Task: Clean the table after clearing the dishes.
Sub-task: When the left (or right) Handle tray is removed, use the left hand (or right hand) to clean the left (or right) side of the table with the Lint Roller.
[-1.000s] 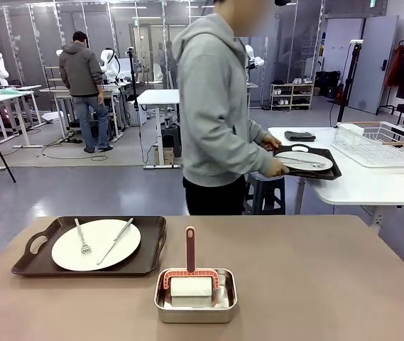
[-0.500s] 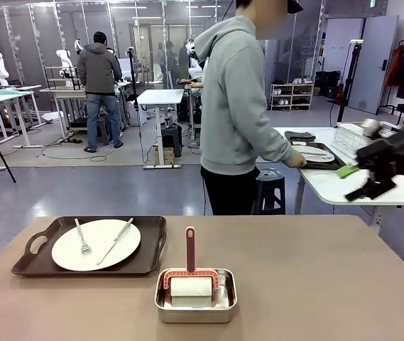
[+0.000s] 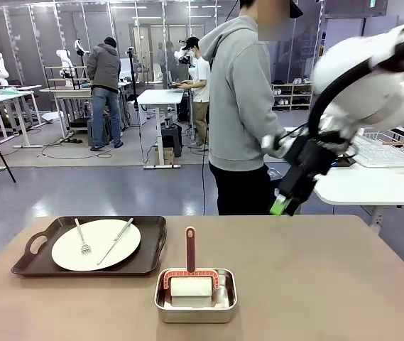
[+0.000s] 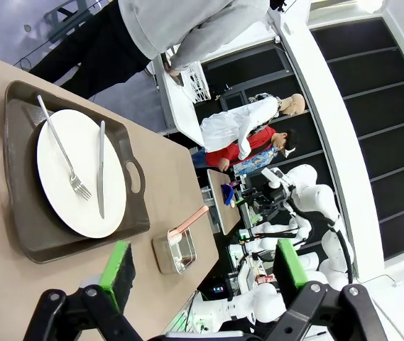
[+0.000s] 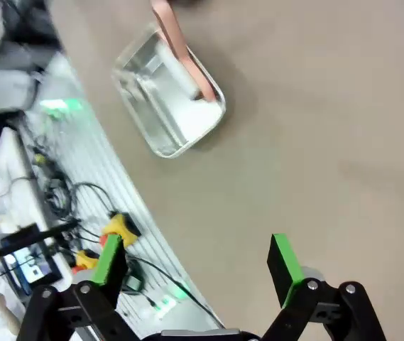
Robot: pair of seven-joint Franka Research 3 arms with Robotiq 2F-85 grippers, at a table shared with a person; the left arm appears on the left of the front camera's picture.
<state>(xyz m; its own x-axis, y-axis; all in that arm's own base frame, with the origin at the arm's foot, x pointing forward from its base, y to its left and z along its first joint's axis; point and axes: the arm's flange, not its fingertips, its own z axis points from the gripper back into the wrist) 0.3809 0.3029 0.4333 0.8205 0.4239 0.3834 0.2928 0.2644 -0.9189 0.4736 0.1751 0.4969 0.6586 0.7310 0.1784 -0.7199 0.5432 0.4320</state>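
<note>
On the tan table a white plate with a fork and a knife lies on a dark brown tray at the left. The left wrist view holds the same tray and plate ahead of my open, empty left gripper. My right gripper hangs blurred above the table's far edge, right of centre. In its own view the right gripper is open and empty above bare table. A person in a grey hoodie stands beyond the far edge.
A steel pan holding a pink-handled white cleaning tool sits near the front middle, also the pan and the pan. A white side table with a wire rack stands at the back right.
My right arm has swung in from the right edge to above the table's far edge. The person has only shifted slightly at the white side table. The tray, plate and pan have not moved.
</note>
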